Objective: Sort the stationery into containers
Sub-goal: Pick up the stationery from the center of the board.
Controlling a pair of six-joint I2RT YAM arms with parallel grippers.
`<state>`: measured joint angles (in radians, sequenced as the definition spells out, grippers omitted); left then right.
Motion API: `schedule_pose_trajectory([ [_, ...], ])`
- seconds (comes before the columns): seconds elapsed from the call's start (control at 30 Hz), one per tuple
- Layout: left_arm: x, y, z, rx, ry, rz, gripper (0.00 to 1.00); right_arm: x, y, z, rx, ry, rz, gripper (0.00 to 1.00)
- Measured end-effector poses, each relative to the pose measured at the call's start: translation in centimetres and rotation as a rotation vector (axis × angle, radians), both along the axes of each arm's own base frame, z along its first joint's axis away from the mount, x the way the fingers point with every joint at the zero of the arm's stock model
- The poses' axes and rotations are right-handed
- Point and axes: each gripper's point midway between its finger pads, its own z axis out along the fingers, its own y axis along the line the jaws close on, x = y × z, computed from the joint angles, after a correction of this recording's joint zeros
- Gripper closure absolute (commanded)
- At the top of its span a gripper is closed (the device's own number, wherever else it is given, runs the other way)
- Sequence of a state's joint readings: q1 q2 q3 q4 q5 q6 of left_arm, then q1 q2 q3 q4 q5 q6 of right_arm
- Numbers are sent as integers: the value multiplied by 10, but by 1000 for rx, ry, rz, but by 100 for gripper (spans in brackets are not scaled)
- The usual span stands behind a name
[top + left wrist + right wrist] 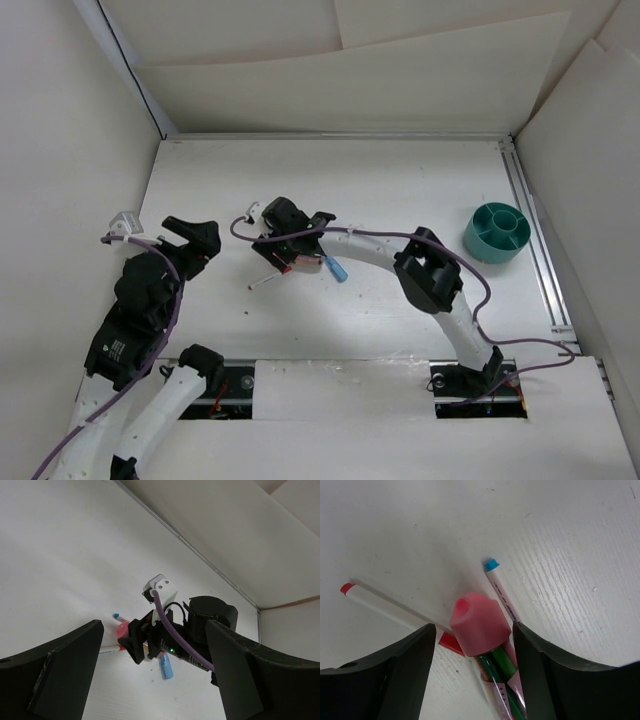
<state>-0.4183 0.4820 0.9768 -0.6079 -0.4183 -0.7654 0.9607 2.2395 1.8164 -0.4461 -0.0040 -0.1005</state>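
Pink-and-green cylinder [479,625]: mid-desk [400,180], pink cap between the right jaws, lying across two pens.
Right jaws: spread, straddling it, gap on one side, not clamped.
Right wrist view: red-white pen [385,605] pointing to 10 o'clock, blue-tipped pen [500,587] to 11 o'clock; from above, mostly masked by the right arm [440,290].
Top view only: teal organizer [485,248], well apart at 3 o'clock.
Light blue capsule [337,269]: just beside the pile, 3 o'clock.
Left jaws: released, empty, at 9 o'clock.
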Motion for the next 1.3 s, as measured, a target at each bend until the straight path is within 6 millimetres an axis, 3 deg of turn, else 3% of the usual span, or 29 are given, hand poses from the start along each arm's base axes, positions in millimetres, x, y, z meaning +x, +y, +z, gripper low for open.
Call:
schedule_pose_trajectory([
  [0.33, -1, -4, 1, 1, 2, -26, 19, 3, 1, -9, -35, 2, 0, 37],
  [0.53, -2, -5, 1, 8, 2, -36, 19, 5, -1, -16, -59, -3, -4, 49],
  [0.67, -2, -7, 0, 6, 4, -48, 19, 6, -2, -16, -64, -8, -10, 67],
  [0.77, -2, -8, 0, 6, 4, -51, 19, 7, -3, -16, -64, -11, -13, 73],
  [0.93, -2, -8, 1, 5, 4, -52, 19, 8, -3, -11, -60, -20, -18, 74],
  [1.07, -2, -9, 1, 3, 2, -58, 19, 11, -5, 23, 4, -34, -32, 75],
  [1.17, -1, -12, 4, -6, -10, -73, 19, 15, -16, 74, 113, -58, -58, 75],
  [1.3, 0, -20, 10, -26, -35, -111, 22, 37, -54, 158, 308, -125, -147, 75],
])
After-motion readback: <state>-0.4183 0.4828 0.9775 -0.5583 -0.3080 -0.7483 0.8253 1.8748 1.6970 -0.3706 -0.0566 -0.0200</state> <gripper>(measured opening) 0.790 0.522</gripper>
